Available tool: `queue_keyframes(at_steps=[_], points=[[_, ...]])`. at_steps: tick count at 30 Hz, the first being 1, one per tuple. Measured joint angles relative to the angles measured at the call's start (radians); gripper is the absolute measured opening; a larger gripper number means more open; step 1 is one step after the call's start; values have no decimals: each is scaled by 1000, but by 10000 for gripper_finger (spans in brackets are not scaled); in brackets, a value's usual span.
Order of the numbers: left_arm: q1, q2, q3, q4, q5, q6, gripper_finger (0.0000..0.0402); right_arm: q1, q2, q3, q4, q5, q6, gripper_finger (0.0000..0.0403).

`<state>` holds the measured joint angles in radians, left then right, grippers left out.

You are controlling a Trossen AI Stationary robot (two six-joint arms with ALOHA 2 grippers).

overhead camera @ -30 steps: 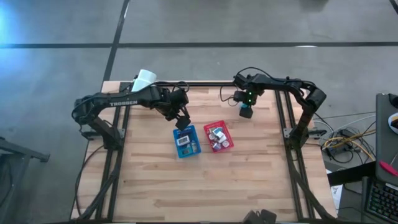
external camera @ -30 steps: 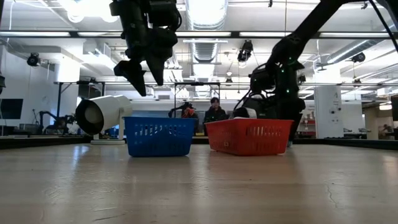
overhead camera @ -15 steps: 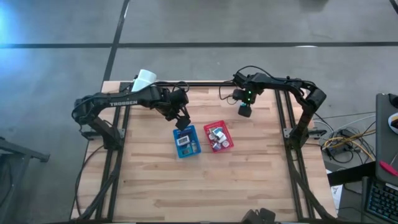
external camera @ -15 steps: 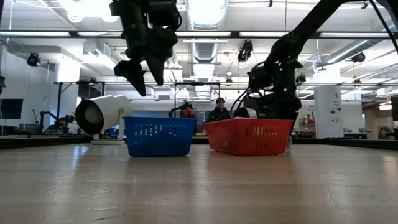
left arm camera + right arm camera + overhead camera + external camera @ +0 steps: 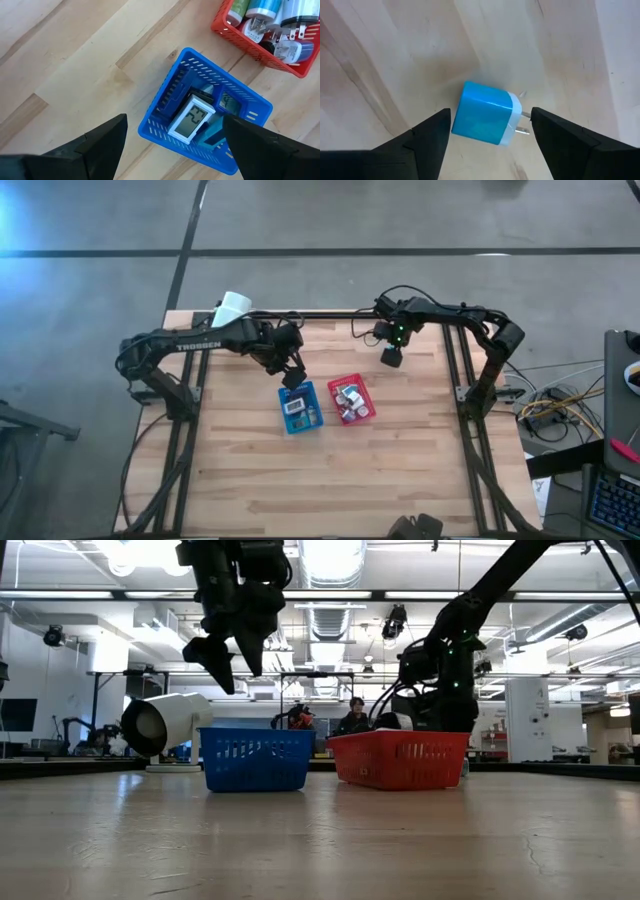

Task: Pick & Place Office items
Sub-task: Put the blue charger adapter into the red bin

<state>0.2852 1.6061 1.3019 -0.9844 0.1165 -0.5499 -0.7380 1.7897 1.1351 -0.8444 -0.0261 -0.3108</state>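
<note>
High view: I read "TROSSEN" on the left arm (image 5: 200, 345); left gripper (image 5: 294, 377) hangs released above the blue basket (image 5: 299, 408), frame centre.

Low view: red basket (image 5: 400, 760) sits right of centre.

Right wrist view: right gripper (image 5: 490, 131), spread, straddles a blue plug (image 5: 487, 113) lying on the table (image 5: 395, 60), not gripping.

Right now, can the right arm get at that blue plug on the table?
Probably yes. The right gripper hangs over the blue plug with its fingers open on either side, and the plug lies alone on bare wood. Nothing stands between them.
</note>
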Motion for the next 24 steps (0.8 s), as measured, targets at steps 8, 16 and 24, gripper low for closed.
queue_keyframes(at_steps=[8, 16, 24], points=[[0, 0, 0, -2, 0, 0, 332, 0, 0, 0, 14, 0, 23, 271], [0, 0, 0, -6, 0, 0, 332, 0, 0, -5, 17, 1, 23, 241], [0, 0, 0, -7, 0, 0, 332, 0, 0, -10, 17, 53, 24, 168]])
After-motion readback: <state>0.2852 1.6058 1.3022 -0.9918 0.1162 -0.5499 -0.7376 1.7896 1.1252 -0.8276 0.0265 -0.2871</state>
